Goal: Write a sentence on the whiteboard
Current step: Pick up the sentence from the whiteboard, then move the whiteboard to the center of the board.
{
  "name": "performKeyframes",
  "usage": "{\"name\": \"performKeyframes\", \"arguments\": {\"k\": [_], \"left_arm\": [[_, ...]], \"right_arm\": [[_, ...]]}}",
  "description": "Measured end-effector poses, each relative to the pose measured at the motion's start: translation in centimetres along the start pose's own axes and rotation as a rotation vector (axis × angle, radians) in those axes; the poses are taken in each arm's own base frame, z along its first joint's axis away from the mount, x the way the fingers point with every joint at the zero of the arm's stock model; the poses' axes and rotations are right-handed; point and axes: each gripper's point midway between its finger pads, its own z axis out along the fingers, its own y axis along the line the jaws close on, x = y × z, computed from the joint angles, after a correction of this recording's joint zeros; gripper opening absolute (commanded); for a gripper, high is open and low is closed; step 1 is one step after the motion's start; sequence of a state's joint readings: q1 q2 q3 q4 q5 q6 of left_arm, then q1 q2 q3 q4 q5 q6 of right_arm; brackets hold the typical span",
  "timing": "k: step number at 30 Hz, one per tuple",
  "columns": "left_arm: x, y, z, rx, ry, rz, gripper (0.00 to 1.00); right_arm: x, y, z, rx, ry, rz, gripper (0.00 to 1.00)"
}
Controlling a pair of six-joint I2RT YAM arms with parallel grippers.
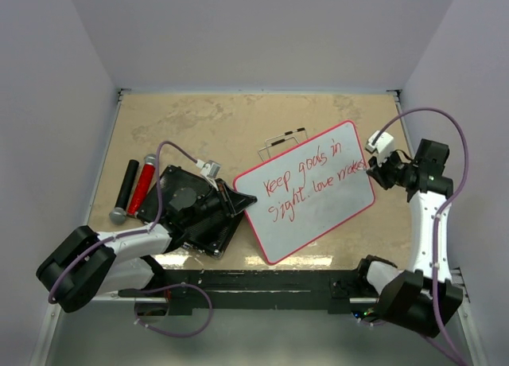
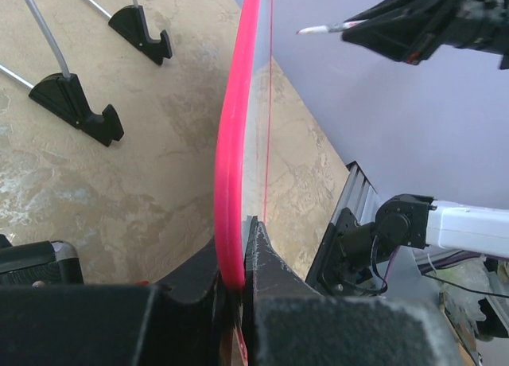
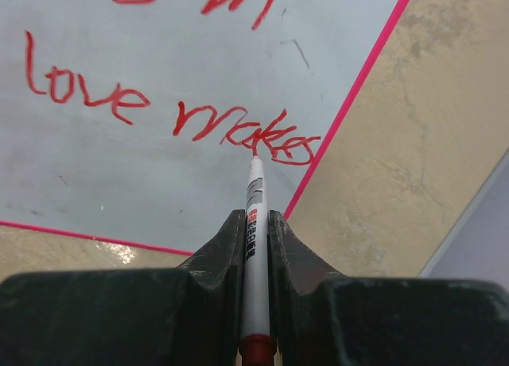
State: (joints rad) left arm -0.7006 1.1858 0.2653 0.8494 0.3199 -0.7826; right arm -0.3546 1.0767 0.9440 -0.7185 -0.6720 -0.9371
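The whiteboard, white with a thin red rim, lies tilted at the table's middle. The sentence runs across it in red, in two lines; "love makes" shows in the right wrist view. My left gripper is shut on the board's left rim, clamped there between both jaws. Over the board's right end, my right gripper is shut on a white marker. Its red tip points at the end of "makes". In the left wrist view the tip stands a little off the board.
A black ribbed slab lies under my left arm. A black microphone and a red one lie at far left. A wire stand with black clips sits behind the board, and its black feet show in the left wrist view.
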Motion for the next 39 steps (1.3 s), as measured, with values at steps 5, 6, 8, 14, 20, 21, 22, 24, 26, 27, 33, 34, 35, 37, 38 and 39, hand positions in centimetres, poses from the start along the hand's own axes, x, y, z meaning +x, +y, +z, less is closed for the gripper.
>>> {"name": "performKeyframes", "arguments": {"k": [5, 6, 8, 14, 20, 21, 22, 24, 26, 27, 33, 34, 35, 37, 38, 39], "left_arm": [[0.2, 0.1, 0.3, 0.007, 0.001, -0.006, 0.00], [0.1, 0.1, 0.3, 0.009, -0.001, -0.008, 0.00], [0.1, 0.1, 0.3, 0.012, -0.004, -0.009, 0.00], [-0.1, -0.4, -0.2, 0.018, -0.010, 0.007, 0.00], [-0.6, -0.9, -0.5, 0.019, 0.000, 0.048, 0.00], [-0.7, -1.0, -0.4, 0.021, 0.002, 0.058, 0.00], [-0.9, -1.2, -0.3, 0.023, 0.006, 0.069, 0.00], [-1.3, -1.5, 0.0, 0.030, 0.015, 0.092, 0.00], [-1.6, -1.8, 0.2, 0.036, 0.022, 0.108, 0.00], [-1.7, -1.8, 0.3, 0.037, 0.025, 0.115, 0.00], [-2.8, -2.4, 1.5, 0.046, 0.054, 0.115, 0.00], [-3.0, -2.6, 1.8, 0.048, 0.057, 0.114, 0.00], [-3.1, -2.7, 2.0, 0.050, 0.062, 0.113, 0.00], [-3.3, -2.8, 2.4, 0.052, 0.068, 0.109, 0.00], [-3.4, -2.8, 2.5, 0.052, 0.070, 0.105, 0.00], [-3.5, -2.8, 2.7, 0.050, 0.073, 0.101, 0.00]], "right_arm": [[-4.9, 0.7, -4.1, 0.070, -0.116, -0.105, 0.00], [-5.6, 1.0, -4.7, 0.072, -0.139, -0.119, 0.00], [-6.5, 1.9, -5.2, 0.057, -0.180, -0.131, 0.00], [-8.0, 3.9, -5.2, -0.036, -0.277, -0.088, 0.00], [-8.4, 5.6, -4.8, -0.124, -0.337, -0.056, 0.00], [-8.5, 5.7, -4.8, -0.128, -0.339, -0.055, 0.00], [-8.5, 6.0, -5.0, -0.133, -0.344, -0.058, 0.00], [-8.8, 6.4, -5.3, -0.139, -0.357, -0.071, 0.00], [-8.8, 7.0, -5.6, -0.148, -0.358, -0.086, 0.00], [-8.8, 7.2, -5.8, -0.153, -0.357, -0.092, 0.00], [-10.5, 8.2, -7.4, -0.190, -0.391, -0.131, 0.00], [-10.9, 8.2, -7.7, -0.194, -0.402, -0.137, 0.00], [-11.3, 8.3, -8.0, -0.199, -0.411, -0.141, 0.00], [-11.9, 8.4, -8.4, -0.205, -0.424, -0.148, 0.00], [-12.0, 8.5, -8.4, -0.210, -0.427, -0.147, 0.00], [-11.9, 8.6, -8.4, -0.215, -0.428, -0.149, 0.00]]}}
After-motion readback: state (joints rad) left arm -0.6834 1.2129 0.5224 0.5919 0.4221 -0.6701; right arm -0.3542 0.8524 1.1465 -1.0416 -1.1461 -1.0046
